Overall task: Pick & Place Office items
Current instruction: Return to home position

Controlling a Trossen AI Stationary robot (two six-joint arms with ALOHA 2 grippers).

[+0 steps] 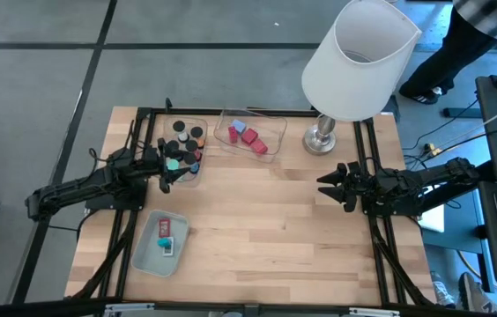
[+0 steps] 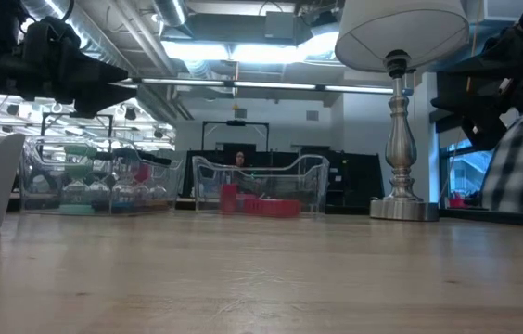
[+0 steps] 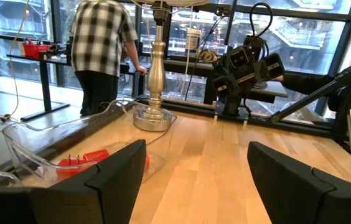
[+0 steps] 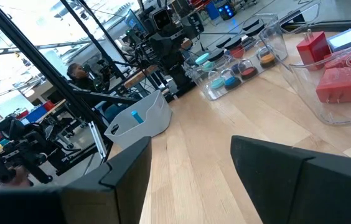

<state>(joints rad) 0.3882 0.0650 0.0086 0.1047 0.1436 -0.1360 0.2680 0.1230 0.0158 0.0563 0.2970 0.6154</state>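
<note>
**Office items [image 1: 183, 137] put away, job nearly done**

They lie in the left clear tray [image 1: 203, 121], the next clear tray [image 1: 253, 112] and the pale tray [image 1: 150, 256]. Left gripper [image 1: 174, 173] hangs by the left clear tray, right gripper [image 1: 323, 187] near the lamp [image 1: 360, 57]. Both have fingers apart, holding nothing. Only parking the arms looks left.

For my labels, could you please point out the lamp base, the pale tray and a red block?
lamp base [image 1: 321, 139]: high view, round metal foot.
pale tray [image 1: 147, 255]: high view, bare floor near its edge.
red block [image 4: 340, 84]: right wrist view, front face.
</note>
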